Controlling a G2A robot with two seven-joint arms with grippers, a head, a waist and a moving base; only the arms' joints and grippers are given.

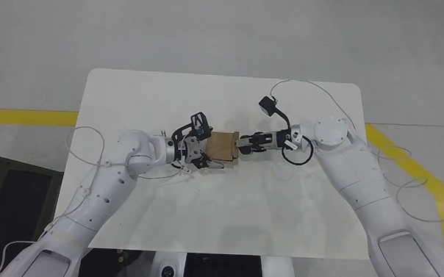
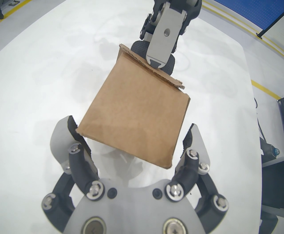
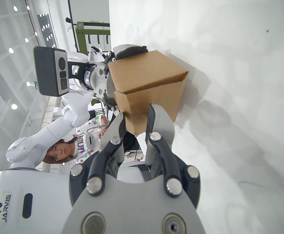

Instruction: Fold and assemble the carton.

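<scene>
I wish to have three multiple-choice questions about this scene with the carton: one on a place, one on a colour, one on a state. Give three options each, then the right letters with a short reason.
1. Where is the carton?
A. On the floor.
B. Between the left hand and the right hand, near the middle of the table.
C. At a corner of the table.

2. What colour is the carton?
A. White.
B. Blue.
C. Brown.

3. What is the right hand doing?
A. It touches the flap end of the carton, its fingers part open.
B. It rests open, far from the carton.
C. It holds a cable.

Answers: 1 B, the top view shows it between both hands. 2 C, every view shows plain brown cardboard. 3 A, both wrist views show its fingertips against the carton's flap end.
</scene>
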